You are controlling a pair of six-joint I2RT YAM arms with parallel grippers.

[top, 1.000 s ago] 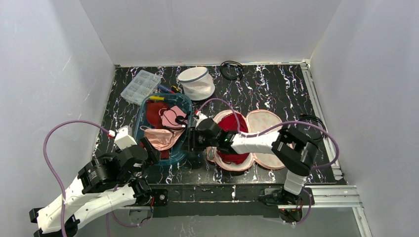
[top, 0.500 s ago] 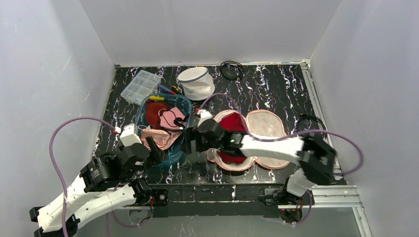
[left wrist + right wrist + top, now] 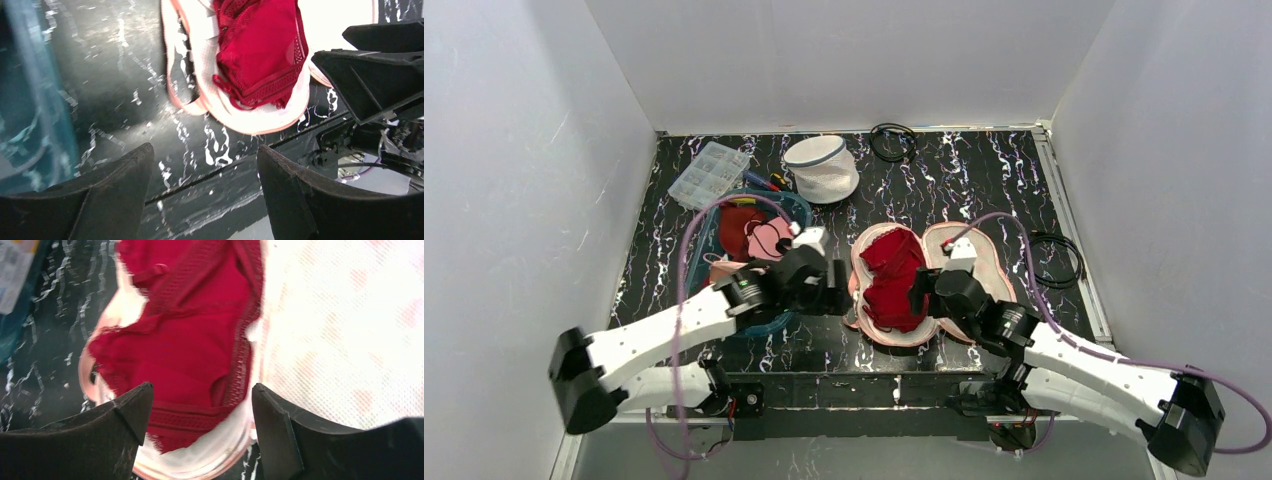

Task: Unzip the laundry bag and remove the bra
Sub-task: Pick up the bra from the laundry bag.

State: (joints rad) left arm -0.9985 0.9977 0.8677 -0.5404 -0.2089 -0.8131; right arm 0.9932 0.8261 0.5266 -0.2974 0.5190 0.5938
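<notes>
The laundry bag (image 3: 821, 166), white mesh with a blue-grey rim, stands at the back of the table, far from both grippers. A second mesh bag with a pink rim (image 3: 876, 335) lies open like a clamshell in the middle. A red bra (image 3: 892, 282) lies in its left half, and shows in both wrist views (image 3: 260, 45) (image 3: 190, 340). My left gripper (image 3: 829, 298) (image 3: 205, 170) is open and empty, just left of that bag's front rim. My right gripper (image 3: 916, 300) (image 3: 202, 395) is open and empty, low over the bra's right edge.
A blue tub (image 3: 798, 205) with pink and red garments sits left of the open bag, under my left arm. A clear compartment box (image 3: 709, 172) and a black cable coil (image 3: 892, 140) lie at the back. More cable (image 3: 1056, 256) lies at the right edge.
My left arm has swung right, from the tub to the open bag's left side. My right arm has moved right from the tub to the open bag's middle.
</notes>
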